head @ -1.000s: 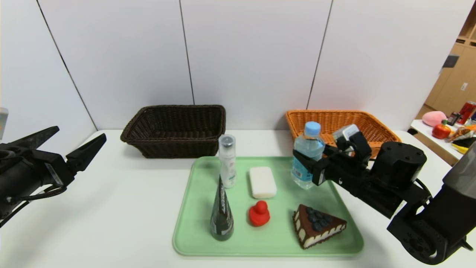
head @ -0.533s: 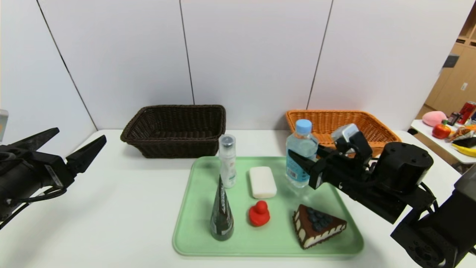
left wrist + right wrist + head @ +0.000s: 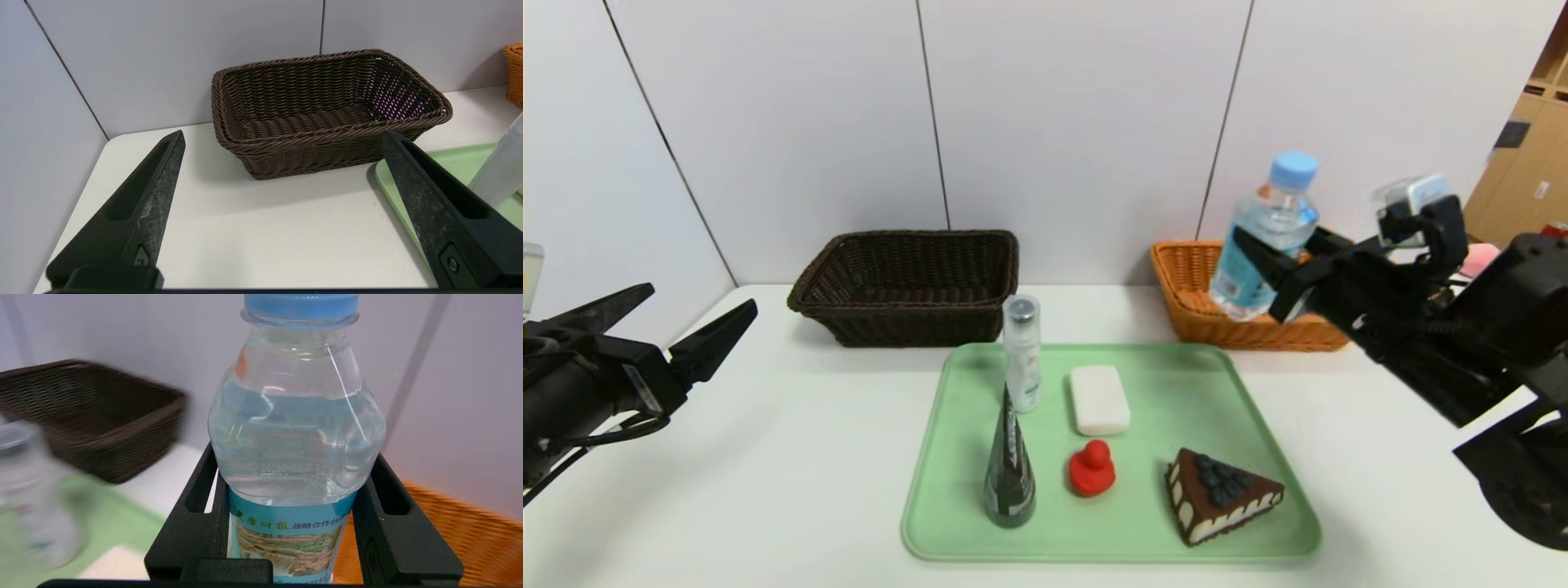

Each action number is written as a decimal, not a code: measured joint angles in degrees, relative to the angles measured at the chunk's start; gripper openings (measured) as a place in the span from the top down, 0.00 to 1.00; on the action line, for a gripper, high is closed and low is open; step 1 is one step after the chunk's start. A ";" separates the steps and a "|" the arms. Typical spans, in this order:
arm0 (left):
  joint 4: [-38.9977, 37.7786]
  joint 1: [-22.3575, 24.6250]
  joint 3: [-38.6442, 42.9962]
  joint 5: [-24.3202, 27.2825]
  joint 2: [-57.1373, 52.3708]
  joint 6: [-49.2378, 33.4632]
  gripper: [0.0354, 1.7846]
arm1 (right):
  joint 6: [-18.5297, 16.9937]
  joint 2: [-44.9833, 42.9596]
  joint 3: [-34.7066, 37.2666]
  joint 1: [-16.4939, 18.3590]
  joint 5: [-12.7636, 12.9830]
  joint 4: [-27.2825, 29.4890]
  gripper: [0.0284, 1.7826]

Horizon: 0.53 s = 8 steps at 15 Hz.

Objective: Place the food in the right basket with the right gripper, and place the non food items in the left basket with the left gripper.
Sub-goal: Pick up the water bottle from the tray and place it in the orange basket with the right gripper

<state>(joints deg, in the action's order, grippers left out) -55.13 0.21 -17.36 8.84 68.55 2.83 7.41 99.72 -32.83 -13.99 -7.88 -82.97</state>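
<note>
My right gripper is shut on the clear water bottle with the light-blue cap and holds it in the air, tilted, above the near left part of the orange basket. In the right wrist view the bottle sits between both fingers. The chocolate cake slice, red duck, dark cone tube, white soap bar and white spray bottle stand on the green tray. My left gripper is open and empty at the far left, facing the dark brown basket, also seen in its wrist view.
The white table ends at a grey panel wall just behind both baskets. A side table shows at the far right behind my right arm.
My right gripper lifted the water bottle off the tray and carried it up and to the right, over the orange basket. The left arm has not moved.
</note>
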 joint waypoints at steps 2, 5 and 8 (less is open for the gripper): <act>0.00 -0.02 0.13 0.06 -0.02 -0.07 0.06 | 0.02 -2.67 -6.00 5.71 0.33 9.98 0.55; 0.00 -0.05 0.13 0.09 0.00 -0.33 0.06 | -0.66 -5.10 -18.13 12.00 0.85 30.05 0.55; 0.02 -0.05 0.06 0.09 0.09 -0.72 0.06 | -2.35 -0.93 -25.99 13.99 2.18 42.20 0.55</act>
<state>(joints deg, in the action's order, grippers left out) -55.10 0.16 -17.30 8.92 68.63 2.11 5.06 98.79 -58.82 0.00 -5.69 -40.77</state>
